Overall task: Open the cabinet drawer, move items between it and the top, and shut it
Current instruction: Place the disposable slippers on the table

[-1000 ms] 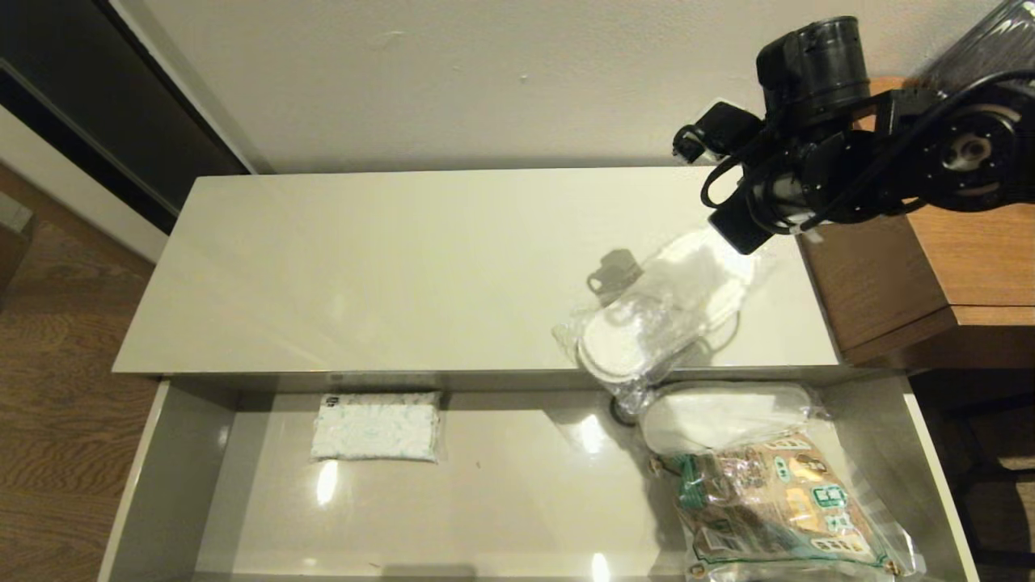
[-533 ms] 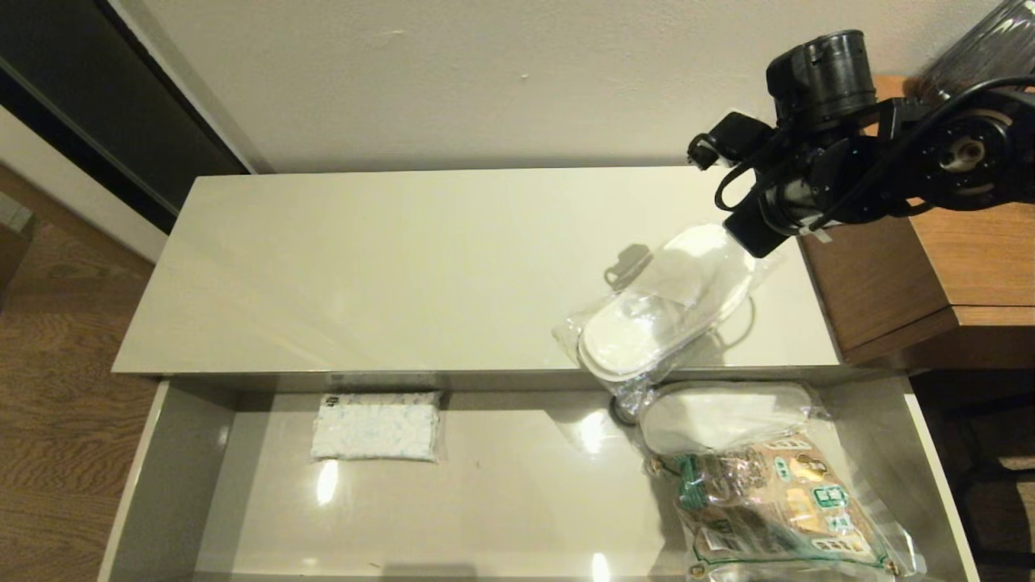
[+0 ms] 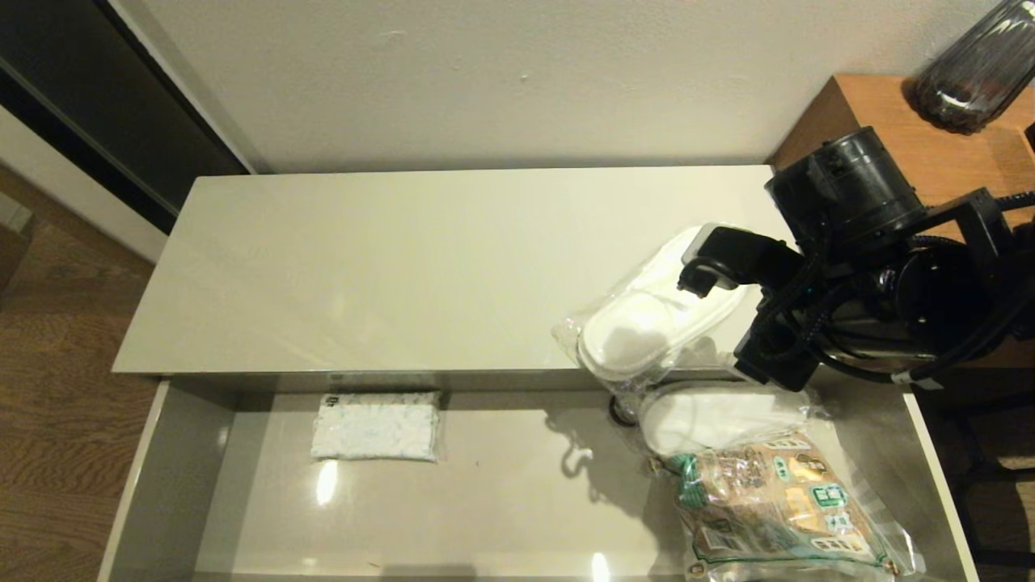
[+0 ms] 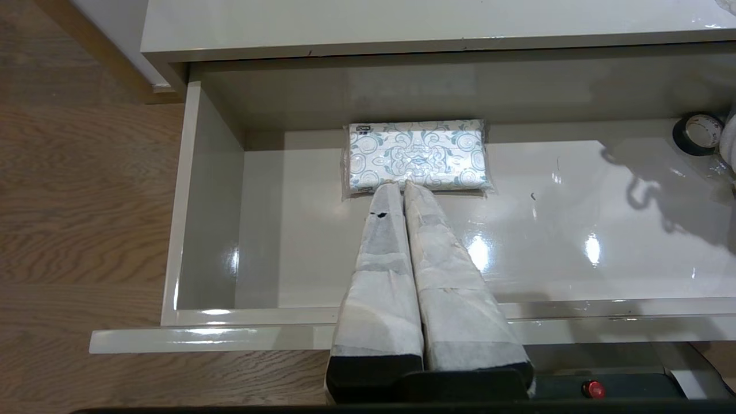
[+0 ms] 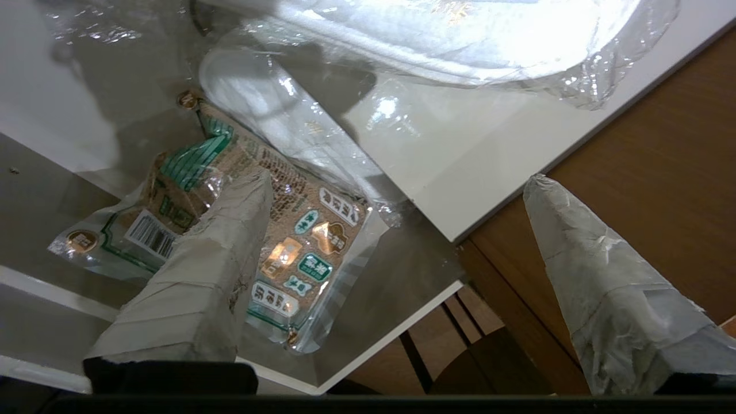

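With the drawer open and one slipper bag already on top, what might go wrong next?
1. The slipper bag on the top overhangs the front edge above the open drawer; a brush from the right claw may tip it back in.
2. The second slipper bag partly lies under the brown-and-green printed bag, so a grasp may drag both.
3. Slick plastic may slip.

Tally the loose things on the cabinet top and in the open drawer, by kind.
Bagged slipper pairs: 2 (one on the top, one in the drawer)
Tissue packet: 1
Brown-and-green printed bag: 1
Tape roll: 1
Total: 5
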{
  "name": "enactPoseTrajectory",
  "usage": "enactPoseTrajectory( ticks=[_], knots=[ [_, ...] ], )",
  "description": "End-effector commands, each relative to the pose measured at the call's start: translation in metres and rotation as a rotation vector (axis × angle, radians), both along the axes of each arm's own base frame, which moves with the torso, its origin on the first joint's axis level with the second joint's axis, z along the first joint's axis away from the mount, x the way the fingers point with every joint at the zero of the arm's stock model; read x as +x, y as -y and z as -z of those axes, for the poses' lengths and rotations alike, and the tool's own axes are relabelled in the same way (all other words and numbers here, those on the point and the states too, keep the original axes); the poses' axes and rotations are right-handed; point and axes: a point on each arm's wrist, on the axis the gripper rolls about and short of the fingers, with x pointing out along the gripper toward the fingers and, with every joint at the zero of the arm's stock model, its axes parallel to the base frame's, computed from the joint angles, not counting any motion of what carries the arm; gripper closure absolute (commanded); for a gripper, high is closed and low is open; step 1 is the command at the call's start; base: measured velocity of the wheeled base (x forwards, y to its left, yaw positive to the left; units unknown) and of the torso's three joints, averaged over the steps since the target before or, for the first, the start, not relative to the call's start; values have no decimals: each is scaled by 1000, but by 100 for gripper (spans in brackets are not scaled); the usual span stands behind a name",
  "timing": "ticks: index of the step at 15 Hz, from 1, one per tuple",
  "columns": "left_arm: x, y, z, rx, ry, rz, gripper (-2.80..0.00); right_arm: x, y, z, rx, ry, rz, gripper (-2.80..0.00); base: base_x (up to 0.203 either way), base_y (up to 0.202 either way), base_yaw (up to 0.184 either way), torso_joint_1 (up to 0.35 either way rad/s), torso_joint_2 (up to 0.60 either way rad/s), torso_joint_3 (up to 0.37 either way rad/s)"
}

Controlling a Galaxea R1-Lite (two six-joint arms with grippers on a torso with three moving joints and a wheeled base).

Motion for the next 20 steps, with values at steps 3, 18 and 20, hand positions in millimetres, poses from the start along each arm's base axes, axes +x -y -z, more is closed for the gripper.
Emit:
enactPoseTrajectory(
  ticks=[3,18,20],
  knots=[
    [0,0,0,0,-1,1,0,0,-6,10,-20,-26,-14,0,0,0,0,0,0,0],
    [0,0,0,0,-1,1,0,82,-74,96,40,22,-7,0,0,0,0,0,0,0],
    [0,0,0,0,-1,1,0,97,-81,96,63,68,15,0,0,0,0,0,0,0]
  ],
)
